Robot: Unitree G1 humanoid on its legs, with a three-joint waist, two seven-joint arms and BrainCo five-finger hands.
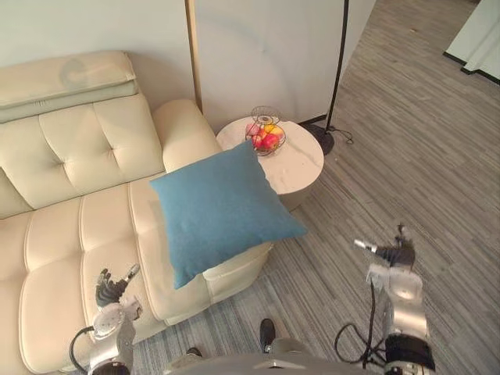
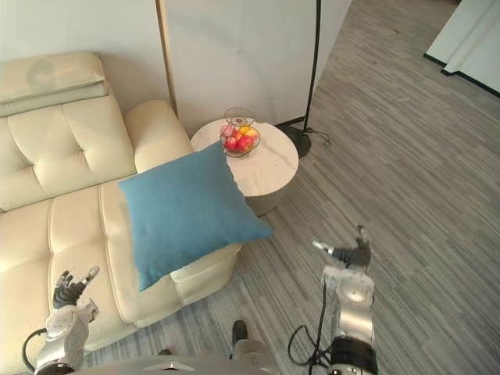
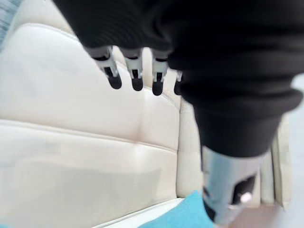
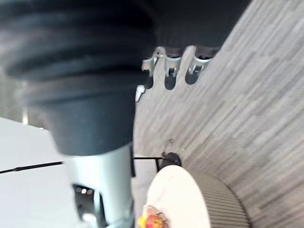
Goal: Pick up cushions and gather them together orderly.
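A cream tufted sofa [image 1: 70,156] takes up the view from 8 to 10 o'clock. Just beside its rounded arm, at about 12 o'clock, stands a round white side table [image 1: 301,168]. A black floor lamp [image 1: 341,62] rises at 1 o'clock, its base near the table. A pale wall [image 1: 266,47] with an upright wooden strip [image 1: 191,47] runs behind them. Grey striped flooring [image 1: 422,141] spreads from 2 to 6 o'clock.

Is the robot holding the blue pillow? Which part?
Nothing is held. The left hand and right hand are open; the blue cushion lies on the sofa.
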